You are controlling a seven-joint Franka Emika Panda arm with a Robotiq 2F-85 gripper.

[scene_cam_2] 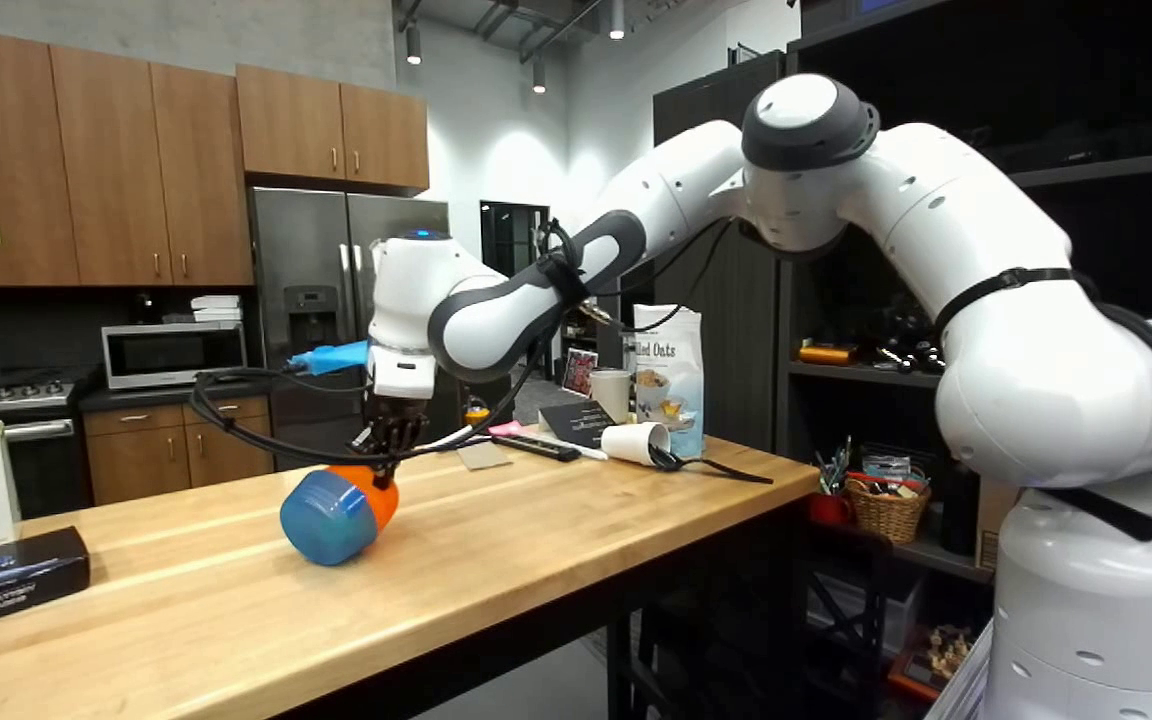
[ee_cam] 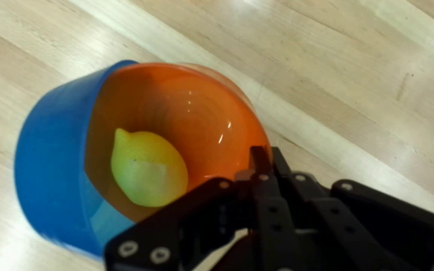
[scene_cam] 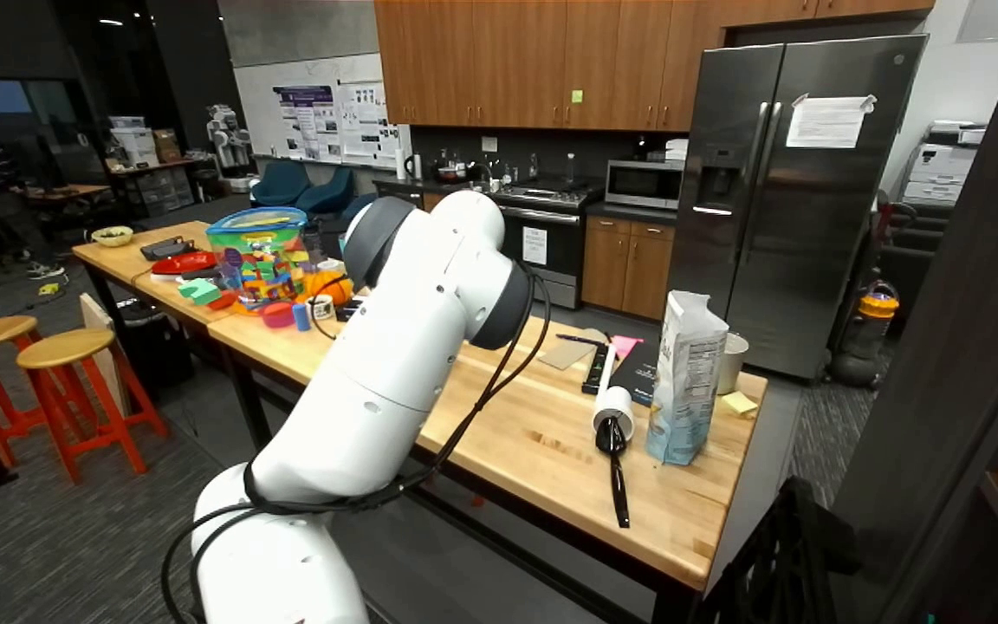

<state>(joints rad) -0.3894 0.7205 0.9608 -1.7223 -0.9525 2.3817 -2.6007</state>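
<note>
Evidently our pincer (ee_cam: pixel 268 153) clamps the orange bowl (ee_cam: pixel 209 116) by its rim; we judge this one-sided hold could twist, rolling the lemon (ee_cam: pixel 149 171) (loose inside) away from the pincer.

1 lemon (ee_cam: pixel 149 171) inside orange bowl (ee_cam: pixel 209 109)

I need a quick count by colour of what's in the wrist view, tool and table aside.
Blue: 1, the blue bowl
Orange: 1, the orange bowl, its rim pinched by the tool
Yellow: 1, the lemon inside the orange bowl
Total: 3
</note>
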